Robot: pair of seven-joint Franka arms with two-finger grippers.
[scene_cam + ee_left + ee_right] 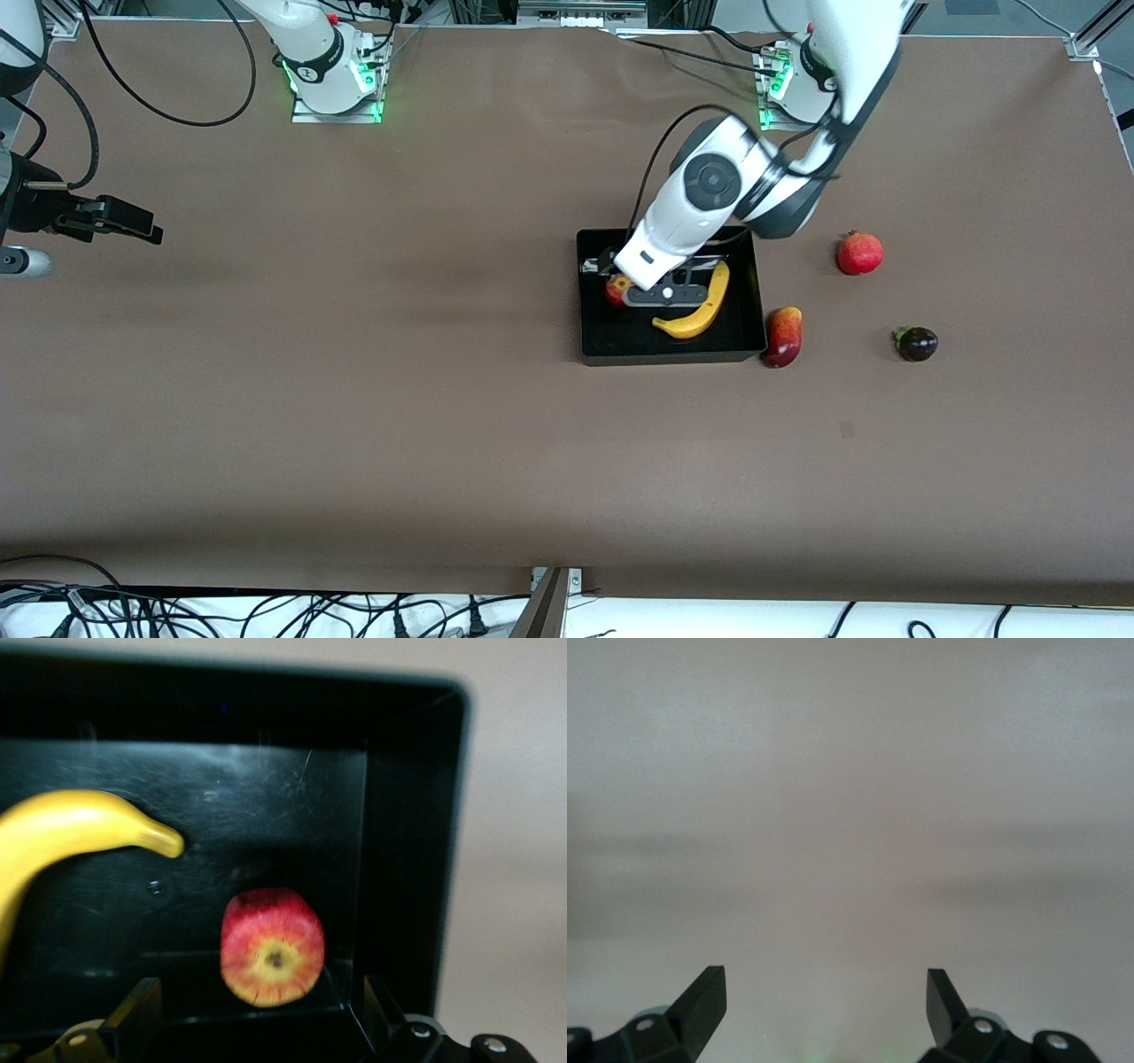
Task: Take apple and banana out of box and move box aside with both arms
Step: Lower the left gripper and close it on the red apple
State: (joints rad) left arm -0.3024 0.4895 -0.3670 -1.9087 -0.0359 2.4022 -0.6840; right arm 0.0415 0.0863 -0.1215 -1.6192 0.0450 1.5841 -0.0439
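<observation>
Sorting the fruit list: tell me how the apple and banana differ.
The apple is small, round and red with a yellowish middle; the banana is long, curved and plain yellow. The apple sits under the open left pincer; the banana lies beside it, toward the left arm's end. Both lie in the black box.

Box (266, 806): glossy black plastic, floor scuffed w/ fine scratches. Banana (62, 828) & apple (271, 946): smooth skin, slight sheen. Table (354, 399): matt brown sheet. Arm shells: glossy white plastic.
</observation>
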